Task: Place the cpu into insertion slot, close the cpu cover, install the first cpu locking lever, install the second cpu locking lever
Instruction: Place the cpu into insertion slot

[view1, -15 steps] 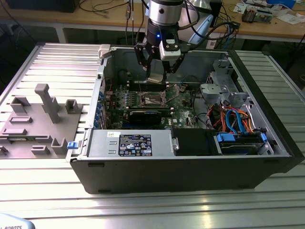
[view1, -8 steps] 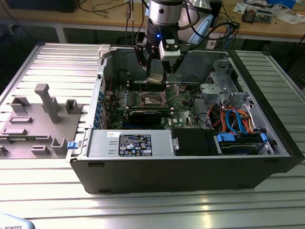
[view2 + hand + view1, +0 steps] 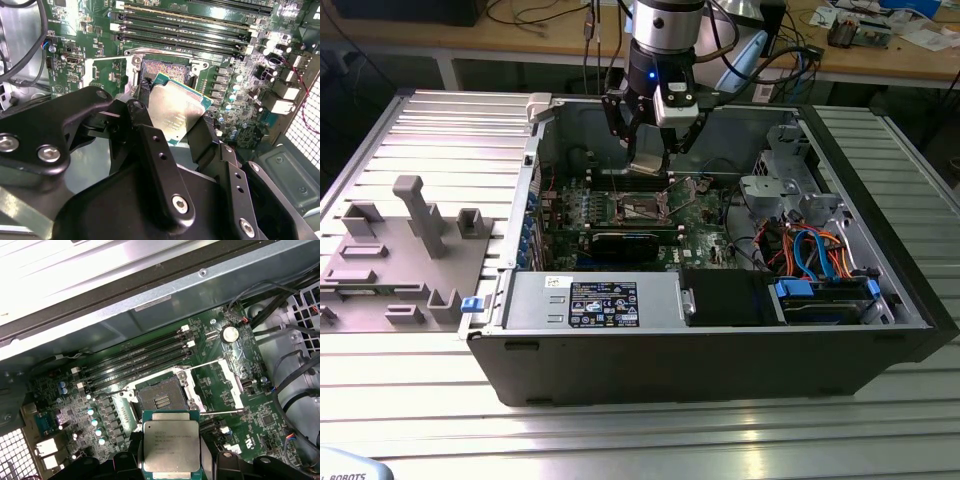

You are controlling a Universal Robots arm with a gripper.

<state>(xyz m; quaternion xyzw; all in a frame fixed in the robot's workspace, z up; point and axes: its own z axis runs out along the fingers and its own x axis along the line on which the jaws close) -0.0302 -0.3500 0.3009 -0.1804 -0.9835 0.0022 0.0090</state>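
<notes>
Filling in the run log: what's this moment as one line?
gripper: shut on cpu | cpu: held above the board, not seated | insertion slot: empty | cpu cover: open

Room is opening straight down onto the insertion slot [image 3: 161, 399], lying uncovered. The cpu [image 3: 171, 440], clamped in the end effector [image 3: 172, 465], is hanging just over it. The memory slots [image 3: 135, 360] are running alongside, the case wall [image 3: 225, 287] hemming that side.

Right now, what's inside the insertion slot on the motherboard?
Nothing is seated in the insertion slot: its dark contact bed lies bare in the first wrist view. The cpu, held in the gripper, hangs over it and hides part of its rim.
</notes>
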